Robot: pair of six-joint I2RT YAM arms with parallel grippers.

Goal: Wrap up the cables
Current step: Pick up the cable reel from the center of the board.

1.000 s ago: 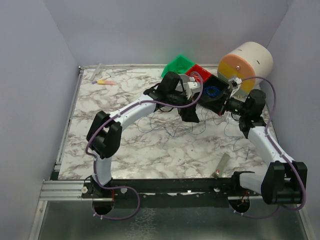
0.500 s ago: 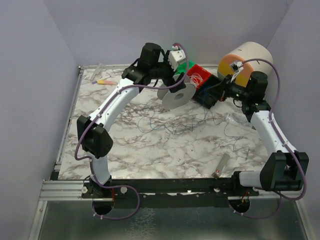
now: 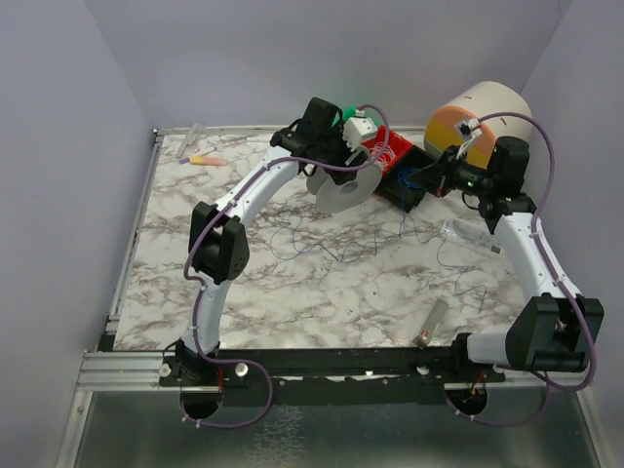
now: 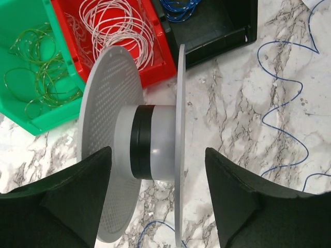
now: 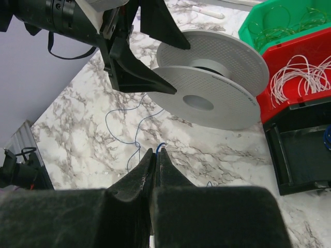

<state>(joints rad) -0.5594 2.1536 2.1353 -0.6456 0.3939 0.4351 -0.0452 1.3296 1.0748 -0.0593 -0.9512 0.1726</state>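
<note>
A grey spool [image 3: 343, 190] stands on edge in front of the bins. It also shows in the left wrist view [image 4: 152, 144] and the right wrist view [image 5: 207, 101]. My left gripper [image 3: 331, 168] is open and straddles the spool [image 4: 158, 206], with a gap between the right finger [image 4: 243, 201] and the flange. Thin dark cables [image 3: 341, 249] lie tangled on the marble table; one wavy strand [image 4: 282, 111] shows right of the spool. My right gripper [image 3: 419, 185] is shut [image 5: 156, 151] on the end of a thin blue-grey cable [image 5: 121, 116], just right of the spool.
A green bin [image 3: 346, 122], a red bin [image 3: 390, 148] with white wire rings and a black bin [image 3: 409, 190] with a blue coil stand behind the spool. A beige-and-orange cylinder [image 3: 478, 122] is at the back right. A small grey piece [image 3: 434, 322] lies near the front.
My left arm has swung back, uncovering the spool, then folded its elbow to the right. My right gripper has drawn back toward the black bin.
</note>
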